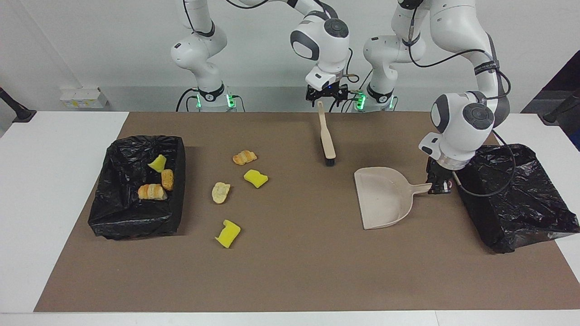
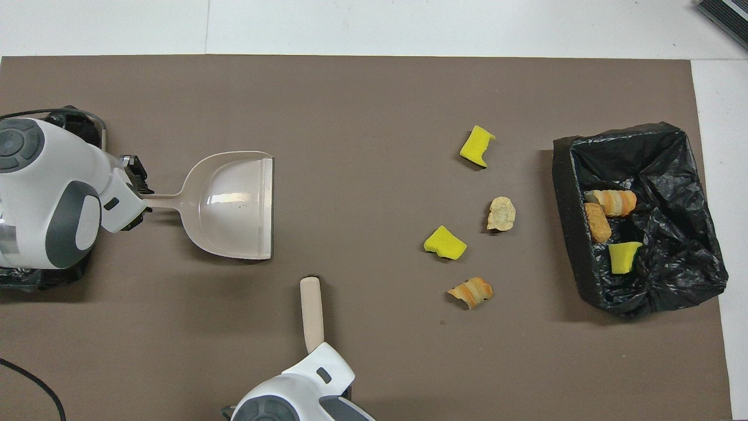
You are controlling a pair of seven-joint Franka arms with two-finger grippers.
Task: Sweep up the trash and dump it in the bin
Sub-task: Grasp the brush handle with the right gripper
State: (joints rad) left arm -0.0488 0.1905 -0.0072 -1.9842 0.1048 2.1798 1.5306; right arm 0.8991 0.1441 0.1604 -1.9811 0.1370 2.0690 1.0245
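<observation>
Left hand [image 1: 438, 183] clenched on the tip of the dustpan [image 1: 385, 197] handle; the pan lies on the brown mat [image 1: 294, 271] toward the left arm's end of the surface, its open mouth facing the middle. Just beside that hand sits a black-lined bin [image 1: 521, 203].

Right hand [image 1: 327, 96] hangs over the handle end of the brush [image 1: 326, 136], fingers spread and released, nothing in them. Cannot tell whether it touches the handle. The brush lies near the robots, bristle end pointing away from them.

Trash: four pieces loose on the mat toward the right arm's end. Striped pastry [image 1: 244, 157] nearest the robots; yellow sponge chunk [image 1: 256, 178] beside it; pale bread piece [image 1: 220, 192] farther out; second yellow chunk [image 1: 228, 233] farthest from the robots, apart from the rest.

Three more pieces lie in the second black-lined bin [image 1: 131, 222] at the right arm's end: yellow chunk [image 1: 158, 163], small brown pastry [image 1: 167, 179], striped pastry [image 1: 152, 192].
</observation>
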